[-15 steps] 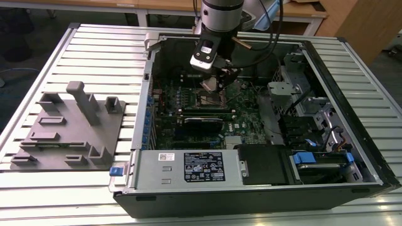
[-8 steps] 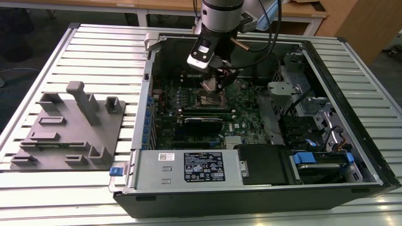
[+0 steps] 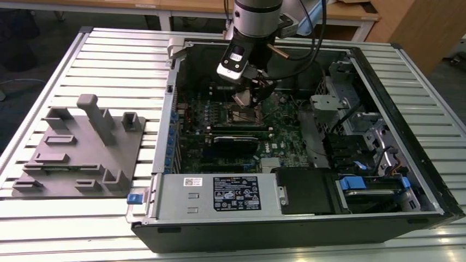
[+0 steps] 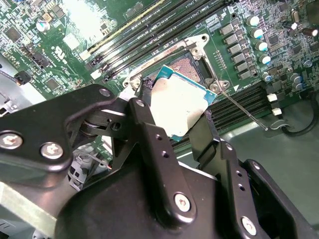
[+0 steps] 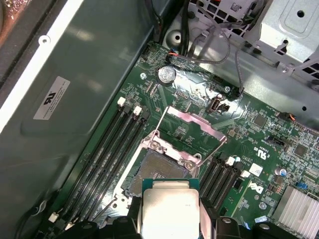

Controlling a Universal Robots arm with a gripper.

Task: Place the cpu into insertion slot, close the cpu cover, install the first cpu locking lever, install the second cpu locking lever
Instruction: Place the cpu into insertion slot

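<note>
Cpu (image 4: 179,104), small flat square chip with silvery-grey metal top, clamped by two opposite edges in the jaws of the black metal gripper (image 4: 175,117).

Exterior view: poised above the dark square insertion slot (image 3: 248,114) inside the open black computer case (image 3: 291,236).
Second wrist view: held just over the slot, apparently skewed against its outline.
First wrist view: thin silvery cpu cover (image 5: 192,118) raised open beyond the slot.
Judged risk: if lowered skewed or offset, could bend contacts or catch the slot's frame.
</note>
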